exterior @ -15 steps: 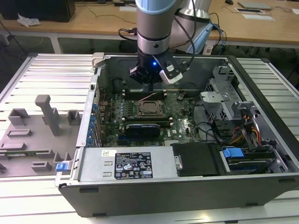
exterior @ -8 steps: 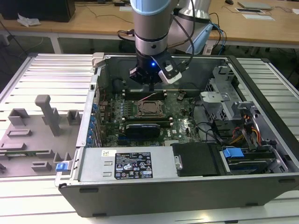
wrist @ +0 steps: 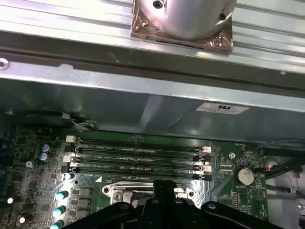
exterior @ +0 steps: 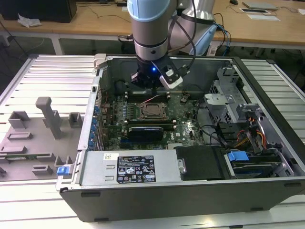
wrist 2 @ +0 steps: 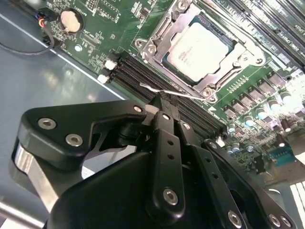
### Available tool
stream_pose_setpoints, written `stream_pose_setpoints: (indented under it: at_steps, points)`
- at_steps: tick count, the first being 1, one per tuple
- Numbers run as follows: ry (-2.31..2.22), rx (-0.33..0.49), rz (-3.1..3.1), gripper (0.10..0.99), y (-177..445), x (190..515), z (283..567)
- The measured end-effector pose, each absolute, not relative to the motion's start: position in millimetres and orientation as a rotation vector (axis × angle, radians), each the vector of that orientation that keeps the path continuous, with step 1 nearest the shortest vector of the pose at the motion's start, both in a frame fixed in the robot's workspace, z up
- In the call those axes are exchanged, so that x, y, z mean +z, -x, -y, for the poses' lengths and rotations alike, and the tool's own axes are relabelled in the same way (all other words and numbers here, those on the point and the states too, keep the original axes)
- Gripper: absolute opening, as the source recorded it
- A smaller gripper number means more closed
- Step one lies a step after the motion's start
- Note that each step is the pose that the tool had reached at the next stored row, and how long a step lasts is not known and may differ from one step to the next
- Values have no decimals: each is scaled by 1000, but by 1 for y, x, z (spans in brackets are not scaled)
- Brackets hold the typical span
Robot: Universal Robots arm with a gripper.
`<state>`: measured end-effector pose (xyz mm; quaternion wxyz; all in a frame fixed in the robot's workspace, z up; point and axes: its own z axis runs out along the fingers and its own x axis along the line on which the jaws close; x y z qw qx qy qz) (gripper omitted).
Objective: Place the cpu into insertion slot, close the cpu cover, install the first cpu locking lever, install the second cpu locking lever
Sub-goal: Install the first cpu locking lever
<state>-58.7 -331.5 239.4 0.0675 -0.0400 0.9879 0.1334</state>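
Note:
The cpu (wrist 2: pixel 202 47), pale silvery-grey, lies in the insertion slot (exterior: pixel 153 111) on the green board. The cpu cover (wrist 2: pixel 159 34), a metal frame with a square window, lies flat around the chip. A thin wire locking lever (wrist 2: pixel 183 94) slants up from the socket's corner beside the memory slots. My gripper (wrist 2: pixel 159 101) is shut, and its joined fingertips sit right at this lever, between the socket and the memory slots. In the exterior view the gripper (exterior: pixel 150 88) hangs just behind the socket. In the first wrist view the gripper (wrist: pixel 163 188) covers most of the socket.
Long black memory slots (wrist: pixel 138 155) lie beside the socket, with the case wall (wrist: pixel 143 109) beyond them. A coin battery (wrist 2: pixel 71 20) sits on the board. A drive cage and cables (exterior: pixel 228 105) fill the exterior view's right. A grey fixture tray (exterior: pixel 43 129) lies outside the case.

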Motion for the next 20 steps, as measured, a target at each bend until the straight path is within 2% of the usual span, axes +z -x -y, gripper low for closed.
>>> stream_pose_setpoints:
  at_steps: [20]
  points:
    - [99, 391, -2973, 106, 57, 221, 322]
